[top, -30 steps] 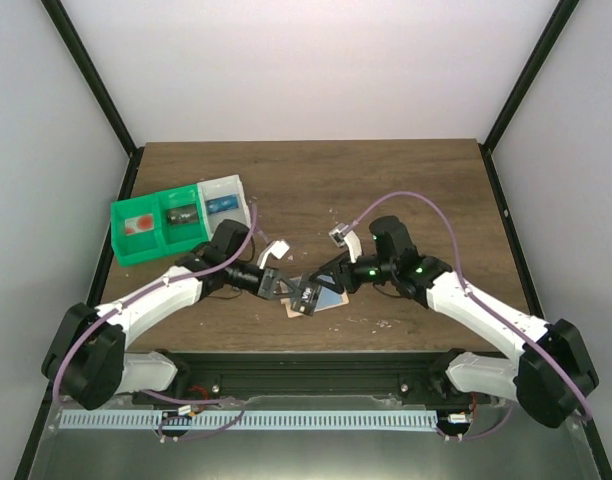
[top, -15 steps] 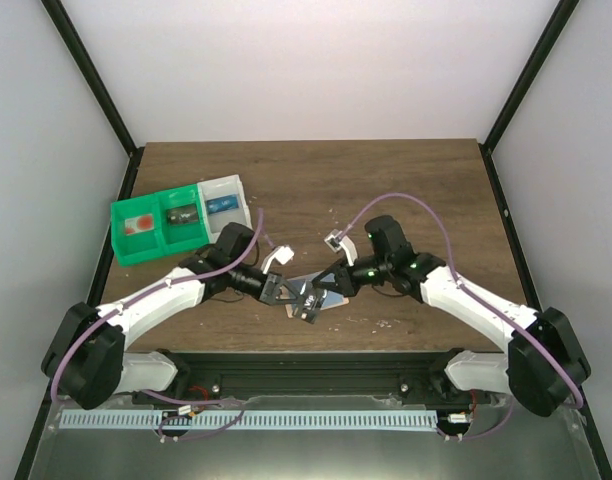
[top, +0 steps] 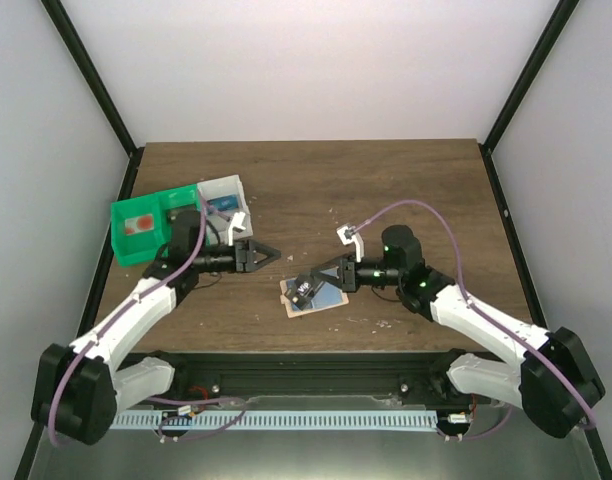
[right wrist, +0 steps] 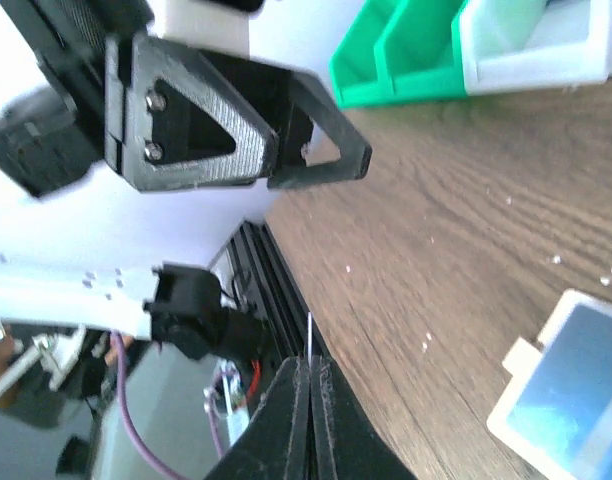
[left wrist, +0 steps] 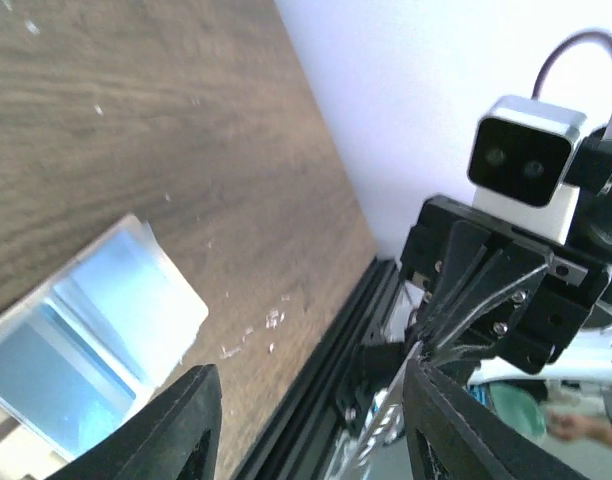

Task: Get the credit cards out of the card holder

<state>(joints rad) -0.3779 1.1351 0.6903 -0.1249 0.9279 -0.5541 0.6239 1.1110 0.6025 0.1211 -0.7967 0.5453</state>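
Note:
The tan card holder (top: 324, 297) with its blue panel lies flat on the table near the front edge; it also shows in the left wrist view (left wrist: 96, 320) and the right wrist view (right wrist: 571, 385). My right gripper (top: 320, 277) is shut on a credit card, seen edge-on as a thin sliver (right wrist: 308, 338) sticking out of the closed fingertips (right wrist: 309, 366). From above this card (top: 304, 291) looks dark with white print, over the holder's left end. My left gripper (top: 263, 254) is open and empty (left wrist: 316, 420), well left of the holder.
A green bin (top: 146, 225) and a white bin (top: 224, 192) stand at the back left, just behind the left arm. The black front rail (top: 306, 360) runs along the near table edge. Small white crumbs dot the wood near the holder.
The left gripper has let go, opened and drawn back left toward the bins. The right gripper has shut on a card. The holder now lies flat on the table.

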